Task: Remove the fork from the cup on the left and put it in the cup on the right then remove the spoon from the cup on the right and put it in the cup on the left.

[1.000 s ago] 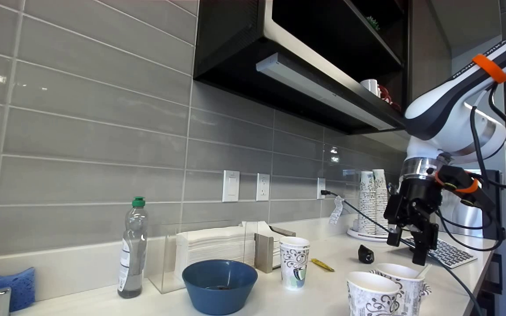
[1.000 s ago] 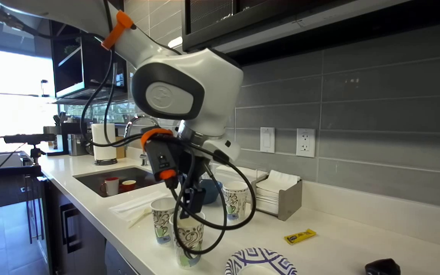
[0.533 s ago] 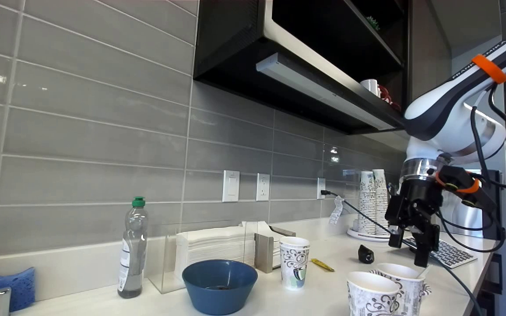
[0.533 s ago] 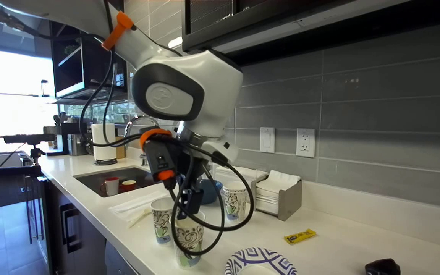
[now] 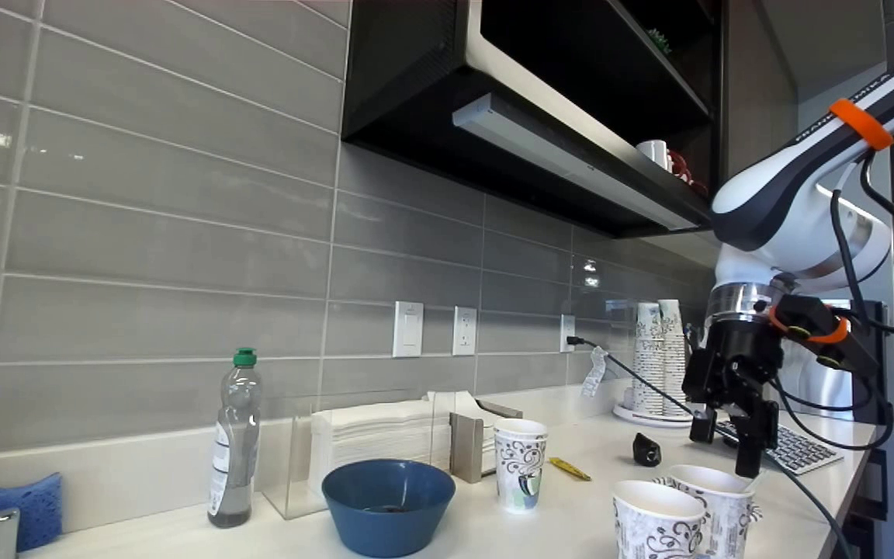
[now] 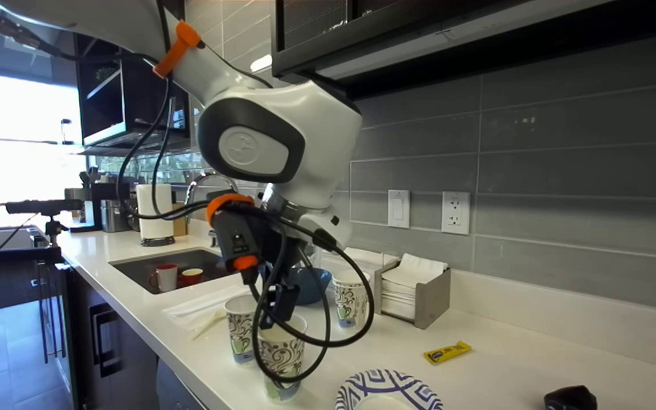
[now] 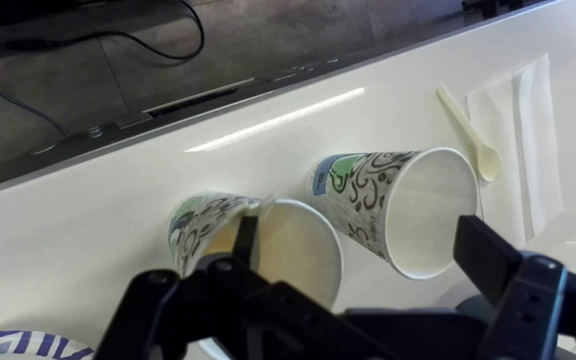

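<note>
**Black two-finger pincer (image 7: 357,222) almost still, nothing pinched**

Change over the last second: pincer barely moved in both exterior views. Fingers spread wide.

Wrist view, left to right. Well left of the pincer: white paper plate with purple patterned rim (image 7: 25,342). Under the pincer's left finger: white paper cup with dark swirl print (image 7: 305,245); a pale plastic handle (image 7: 266,205) shows at its rim, by that fingertip. Taken as the task's utensil, perhaps the fork; head hidden, contact cannot be judged. Mostly between the fingers, beyond them: second swirl-printed white paper cup (image 7: 398,210), no utensil visible inside. Right of it, clear of the pincer: off-white plastic spoon (image 7: 484,156) on the white counter (image 7: 98,235), bowl over the edge of a folded white paper napkin (image 7: 538,165).

Meaning: approach stage, lift not yet made. This pose suits a grasp, but the handle must come between the fingers; closing as placed risks tipping a cup. Spoon outside both cups: sentence's second half does not fit this layout.
</note>
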`<state>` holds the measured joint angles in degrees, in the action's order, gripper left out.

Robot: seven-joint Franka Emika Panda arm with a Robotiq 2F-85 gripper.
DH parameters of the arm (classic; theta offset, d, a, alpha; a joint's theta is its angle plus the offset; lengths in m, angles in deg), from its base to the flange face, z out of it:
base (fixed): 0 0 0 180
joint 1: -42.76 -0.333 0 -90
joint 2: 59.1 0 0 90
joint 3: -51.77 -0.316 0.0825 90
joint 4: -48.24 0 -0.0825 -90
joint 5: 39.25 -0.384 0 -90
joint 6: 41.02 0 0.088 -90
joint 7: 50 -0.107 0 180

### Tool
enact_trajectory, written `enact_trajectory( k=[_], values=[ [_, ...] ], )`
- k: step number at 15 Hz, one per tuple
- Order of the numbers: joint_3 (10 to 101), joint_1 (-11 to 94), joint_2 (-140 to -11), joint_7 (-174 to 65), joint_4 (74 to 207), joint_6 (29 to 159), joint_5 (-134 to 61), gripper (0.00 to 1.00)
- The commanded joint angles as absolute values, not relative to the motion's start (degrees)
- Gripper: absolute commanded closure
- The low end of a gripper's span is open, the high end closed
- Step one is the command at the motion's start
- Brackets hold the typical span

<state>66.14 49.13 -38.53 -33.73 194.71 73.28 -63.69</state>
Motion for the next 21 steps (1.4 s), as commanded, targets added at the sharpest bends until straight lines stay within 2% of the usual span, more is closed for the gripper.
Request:
enact_trajectory(
  k=[1,7,14,21],
  values=[
    [65.7,49.1,-38.6,-33.0,193.7,73.1,-64.1,0.0],
    [65.2,50.9,-35.0,-36.3,194.3,72.9,-60.5,0.0],
    [63.4,54.4,-32.5,-54.6,196.2,67.4,-60.3,0.0],
    [64.4,54.3,-34.2,-52.6,196.3,68.5,-60.8,0.0]
  ],
)
